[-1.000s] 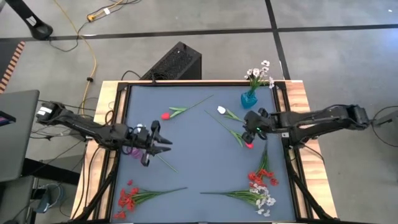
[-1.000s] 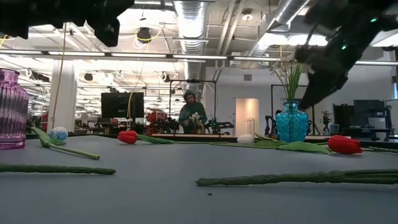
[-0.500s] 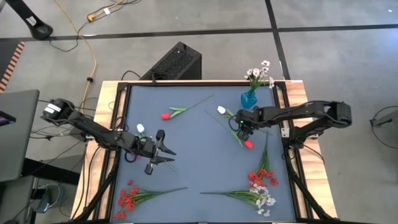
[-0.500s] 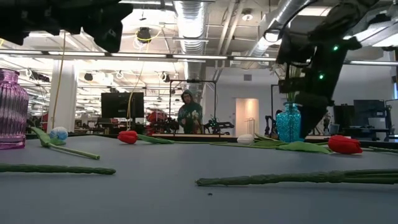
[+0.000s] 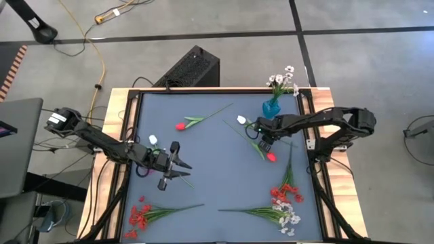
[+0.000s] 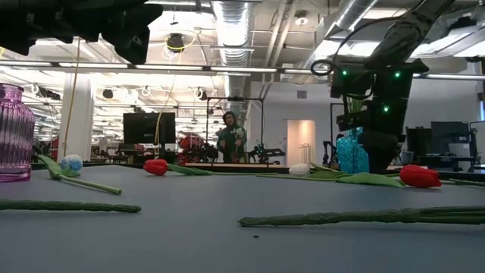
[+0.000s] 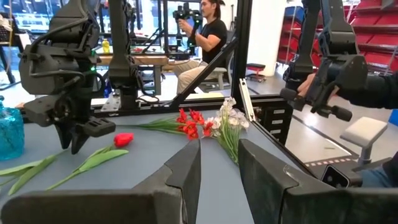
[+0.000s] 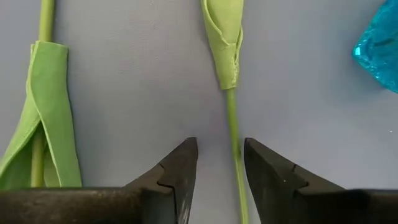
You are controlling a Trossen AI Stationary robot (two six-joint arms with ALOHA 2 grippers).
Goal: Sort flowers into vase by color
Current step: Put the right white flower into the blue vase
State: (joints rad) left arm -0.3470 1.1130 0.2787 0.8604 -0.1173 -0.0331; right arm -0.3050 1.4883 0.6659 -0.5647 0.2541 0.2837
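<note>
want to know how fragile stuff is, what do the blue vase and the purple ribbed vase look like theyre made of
The blue vase looks like translucent glass, perhaps clear plastic: faceted surface catching light. The purple ribbed vase also looks like tinted glass or plastic: light passes through its vertical ribs. Neither view settles which.

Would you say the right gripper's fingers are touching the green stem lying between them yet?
Apart. In the right wrist view the open right gripper straddles the green stem; grey table shows between the stem and each finger.
</note>
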